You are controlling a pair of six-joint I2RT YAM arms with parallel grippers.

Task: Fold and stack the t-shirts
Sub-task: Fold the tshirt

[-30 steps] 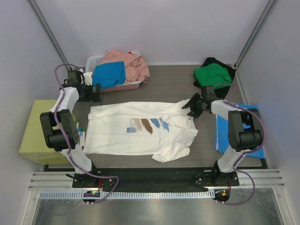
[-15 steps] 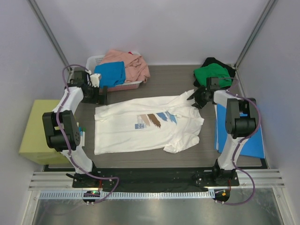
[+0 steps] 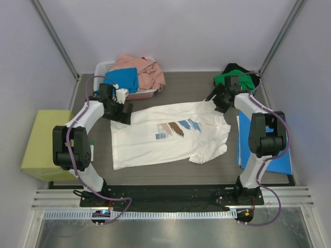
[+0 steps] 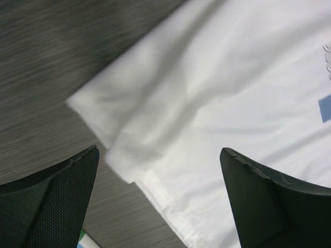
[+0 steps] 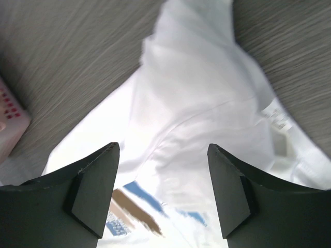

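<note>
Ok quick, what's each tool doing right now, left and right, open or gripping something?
Left tool: open, holding nothing, above a corner of the white t-shirt.
Right tool: open, holding nothing, above the same shirt.

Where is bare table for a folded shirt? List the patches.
Bare table between basket and green shirt at the far edge; a narrow strip before the white shirt's near hem. Crowded right: folder and green shirt.

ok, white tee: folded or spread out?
Spread, not folded: white tee lies flat on the table, chest print up; the right end and far edge are rumpled.
</note>
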